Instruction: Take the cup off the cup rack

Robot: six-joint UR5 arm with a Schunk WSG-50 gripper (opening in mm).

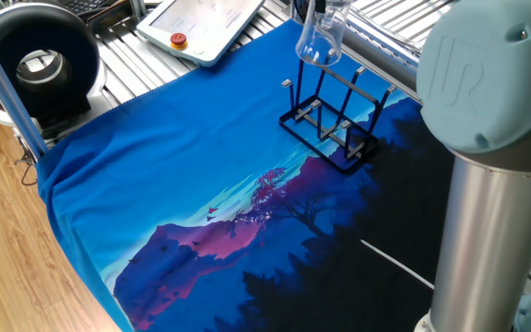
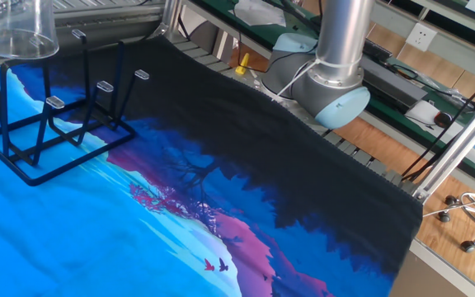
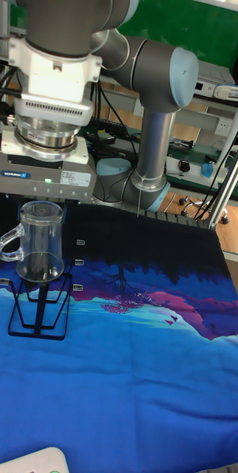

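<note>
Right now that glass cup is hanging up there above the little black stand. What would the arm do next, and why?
Probably carry the cup sideways, away from the cup rack, then lower it onto the blue cloth. In the fixed views its open mouth hangs above the peg tops, so it looks lifted free. The gripper has it from above, though the fingers are hard to make out.

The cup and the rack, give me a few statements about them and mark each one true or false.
1. The cup is clear and has a handle. True.
2. The cup is lying on its side on the cloth. False: it is held mouth down above the cup rack.
3. The cup rack is black wire. True.
4. The cup rack stands on bare wood. False: it stands on the blue printed cloth.
5. A red button shows on the white device beyond the cloth. True.
</note>
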